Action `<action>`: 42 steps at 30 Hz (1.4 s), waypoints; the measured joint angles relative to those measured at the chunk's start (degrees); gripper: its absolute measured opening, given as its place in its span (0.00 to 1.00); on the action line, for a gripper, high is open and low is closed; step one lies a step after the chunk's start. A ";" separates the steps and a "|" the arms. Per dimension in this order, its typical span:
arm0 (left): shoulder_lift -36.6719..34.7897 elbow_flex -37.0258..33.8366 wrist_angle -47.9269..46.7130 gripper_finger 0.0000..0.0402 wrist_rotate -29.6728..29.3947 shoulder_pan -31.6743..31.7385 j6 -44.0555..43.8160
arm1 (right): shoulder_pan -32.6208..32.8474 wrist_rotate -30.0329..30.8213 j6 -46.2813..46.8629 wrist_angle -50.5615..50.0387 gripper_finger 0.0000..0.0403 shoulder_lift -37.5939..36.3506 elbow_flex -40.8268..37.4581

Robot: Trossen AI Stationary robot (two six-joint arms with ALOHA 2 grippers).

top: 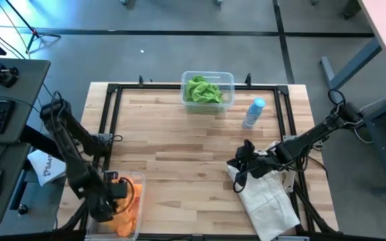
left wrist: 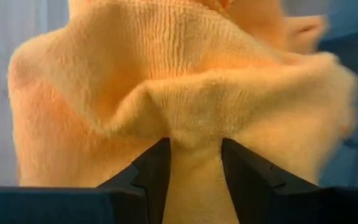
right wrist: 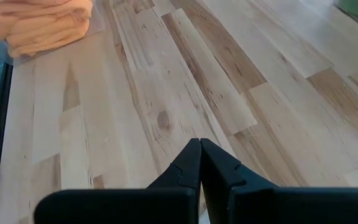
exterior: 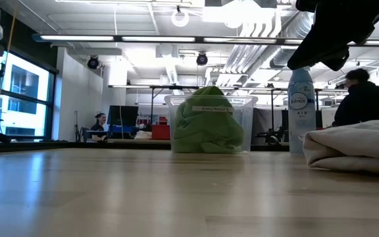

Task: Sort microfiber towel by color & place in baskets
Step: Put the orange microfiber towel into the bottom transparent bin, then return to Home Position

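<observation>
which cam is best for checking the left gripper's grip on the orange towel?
Left wrist view: the left gripper is partly open over the orange towel filling the picture. The high view shows the gripper over the orange basket, contact hidden. The low view misses it. The right wrist view shows only distant orange towels.

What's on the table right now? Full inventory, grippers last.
green towels: bundled, count unclear, in far-edge basket
baskets: 2, clear; far edge centre, near-left corner
orange towels: pile, count unclear, in near-left basket
bottle: 1, clear with blue cap, right of far basket
tote bag: 1, off-white, near-right, flat
table: 1, light wood
left gripper: over near-left basket, partly open
right gripper: shut, empty, above bare wood by the tote bag
</observation>
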 joint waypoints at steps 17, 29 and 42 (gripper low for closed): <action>-19.30 0.02 -4.53 0.27 -18.42 2.37 4.03 | 0.01 0.00 -0.07 0.00 0.00 0.00 0.00; -22.51 0.07 1.28 0.01 -34.39 21.04 42.03 | -0.15 1.75 -0.59 -0.27 0.00 0.00 0.00; -40.30 -24.19 34.38 0.00 -19.97 43.75 63.21 | -0.16 7.76 2.56 0.07 0.00 0.00 0.00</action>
